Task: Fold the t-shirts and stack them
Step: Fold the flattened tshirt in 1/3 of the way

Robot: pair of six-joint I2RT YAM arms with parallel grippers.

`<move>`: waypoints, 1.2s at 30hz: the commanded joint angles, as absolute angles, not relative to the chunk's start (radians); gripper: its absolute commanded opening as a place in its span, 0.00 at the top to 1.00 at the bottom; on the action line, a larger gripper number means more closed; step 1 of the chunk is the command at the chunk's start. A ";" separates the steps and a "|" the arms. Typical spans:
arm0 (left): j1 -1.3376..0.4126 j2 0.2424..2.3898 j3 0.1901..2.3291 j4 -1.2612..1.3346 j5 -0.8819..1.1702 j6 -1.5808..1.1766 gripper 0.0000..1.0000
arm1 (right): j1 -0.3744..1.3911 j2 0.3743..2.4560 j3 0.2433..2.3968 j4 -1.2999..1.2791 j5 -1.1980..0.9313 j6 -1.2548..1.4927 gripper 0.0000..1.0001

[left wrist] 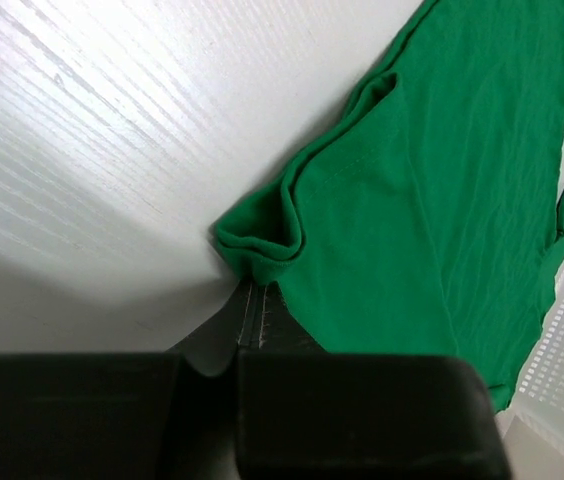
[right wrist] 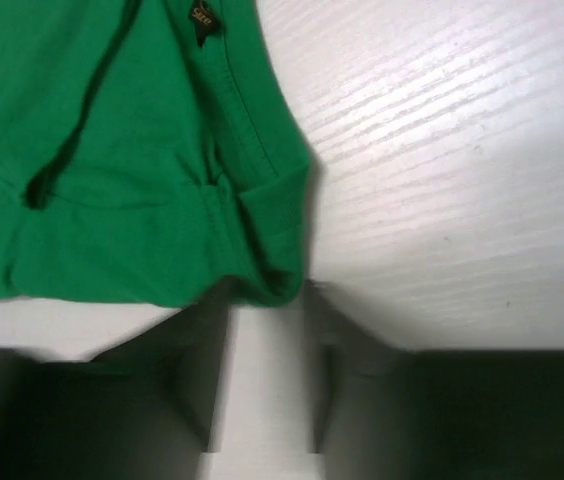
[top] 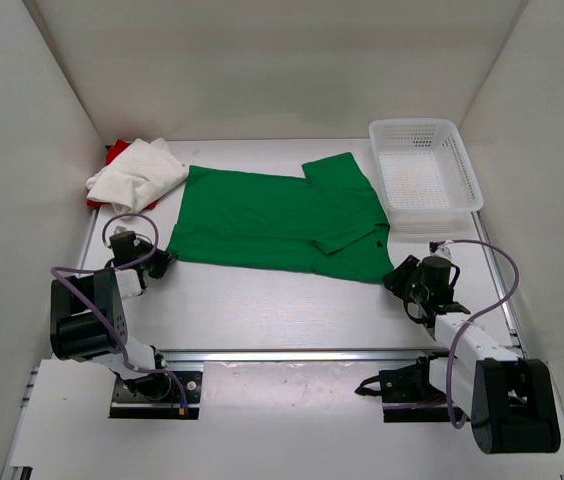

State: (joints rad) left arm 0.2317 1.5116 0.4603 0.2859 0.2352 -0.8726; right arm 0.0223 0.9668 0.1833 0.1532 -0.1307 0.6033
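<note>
Top view: green t-shirt lies flat mid-frame. The off-white t-shirt is heaped on the red t-shirt upper left, and the basket upper right crowds the sleeve.
Left wrist: left gripper is clamped on a hem corner.
Right wrist: right gripper is open, straddling its corner — I'd pinch deeper, then lift both evenly.

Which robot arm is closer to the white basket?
The right. The right end effector sits open just in front of the basket, at a corner of the green t-shirt. The left end effector is far off on the other side, shut on the shirt's other near corner.
</note>
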 commanded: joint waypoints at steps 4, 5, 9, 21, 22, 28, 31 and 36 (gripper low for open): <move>0.267 1.491 0.498 0.235 0.215 -0.839 1.00 | 0.005 1.069 0.238 0.253 -0.136 0.618 0.98; 0.271 1.493 0.502 0.223 0.212 -0.827 1.00 | 0.002 1.066 0.236 0.255 -0.140 0.618 1.00; 0.294 1.493 0.505 0.193 0.204 -0.816 1.00 | 0.020 0.983 0.209 0.207 -0.101 0.627 1.00; 0.388 1.177 0.333 -0.058 0.207 -0.715 1.00 | -0.041 0.663 0.150 -0.105 -0.192 0.646 1.00; 0.394 1.149 0.321 -0.114 0.201 -0.684 1.00 | -0.041 0.657 0.166 -0.129 -0.198 0.653 1.00; 0.388 0.838 0.231 -0.314 0.158 -0.672 1.00 | -0.005 0.568 0.233 -0.328 -0.183 0.666 1.00; 0.385 0.853 0.264 -0.341 0.164 -0.646 0.79 | -0.006 0.528 0.252 -0.354 -0.146 0.663 0.74; 0.368 0.864 0.345 -0.308 0.164 -0.626 0.34 | 0.014 0.543 0.359 -0.362 -0.124 0.565 0.41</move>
State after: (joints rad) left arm 0.3927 0.8631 0.2775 -0.2920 0.1932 -0.6521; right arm -0.0093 0.5407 0.2626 -0.3660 -0.1577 0.6292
